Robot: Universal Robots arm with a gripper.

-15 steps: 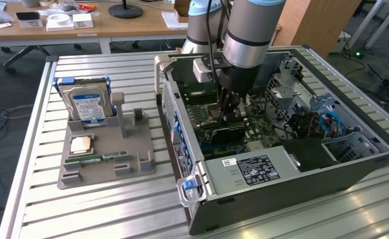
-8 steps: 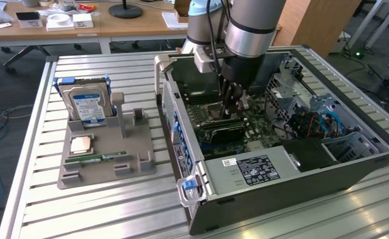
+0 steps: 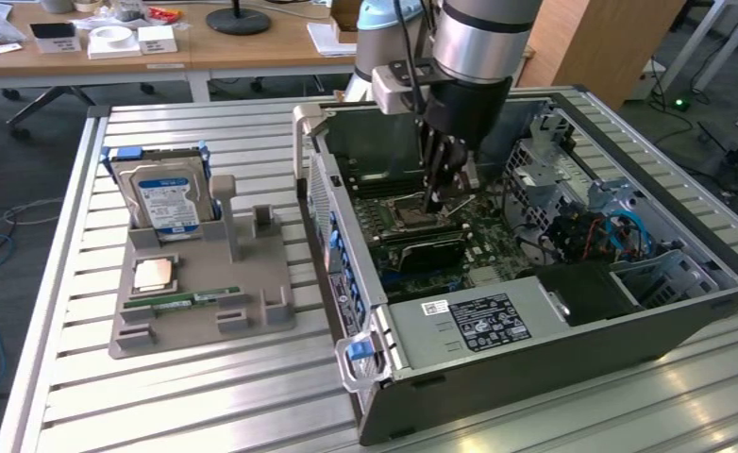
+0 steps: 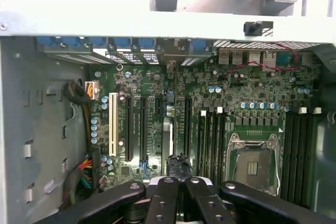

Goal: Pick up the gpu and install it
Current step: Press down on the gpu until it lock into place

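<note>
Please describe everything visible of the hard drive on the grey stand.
The hard drive is a silver metal box with a blue and white label. Blue plastic rails run along its sides. It stands upright in a slot of the grey stand, at the exterior view's left of the open computer case. Only the stand touches it.

- The exterior view is evenly and brightly lit by soft daylight-like light; the ribbed silver metal surface (image 3: 192, 396) carries pale sheen along its slats.
- Shadows are soft: a faint one lies beside the grey plastic parts holder (image 3: 199, 316).
- The inside of the open black computer case (image 3: 533, 283) is dimmer than its surroundings.
- In the wrist view, the green motherboard (image 4: 210, 114) is moderately lit and slightly soft.
- The pale case rim (image 4: 131, 24) above it is washed out by glare.
- The black fingers (image 4: 163, 203) close to the lens are blurred.
</note>
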